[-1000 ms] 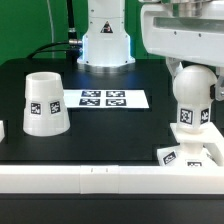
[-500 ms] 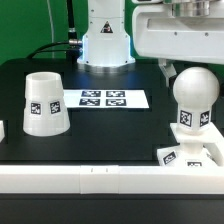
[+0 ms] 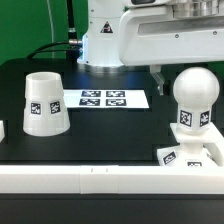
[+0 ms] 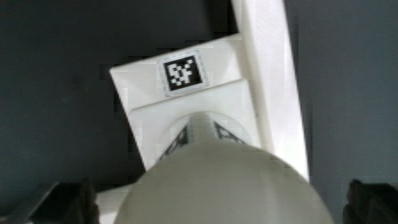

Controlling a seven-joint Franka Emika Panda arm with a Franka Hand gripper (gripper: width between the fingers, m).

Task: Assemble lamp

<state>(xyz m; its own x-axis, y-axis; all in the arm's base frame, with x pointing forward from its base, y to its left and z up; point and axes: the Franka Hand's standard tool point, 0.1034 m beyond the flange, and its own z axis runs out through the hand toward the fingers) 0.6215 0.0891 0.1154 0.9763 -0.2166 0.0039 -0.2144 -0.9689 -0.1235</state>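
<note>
The round white bulb [image 3: 194, 98] stands upright on its tagged neck on the flat square base [image 3: 176, 155] at the exterior view's right. My gripper [image 3: 190, 76] hangs over the top of the bulb, open, with one dark finger [image 3: 158, 79] beside it and apart from it. In the wrist view the bulb [image 4: 217, 180] fills the space between the two spread fingers [image 4: 63, 200], and the base [image 4: 187, 85] with its tag lies below. The tapered shade [image 3: 43, 103] stands alone on the mat at the exterior view's left.
The marker board [image 3: 103, 98] lies on the black mat between shade and bulb. A long white border bar [image 3: 100, 181] runs along the front edge, right next to the base. The arm's white pedestal [image 3: 105, 40] stands at the back.
My gripper has let go of the bulb and has turned in place above it. The bulb stays upright on the base.
</note>
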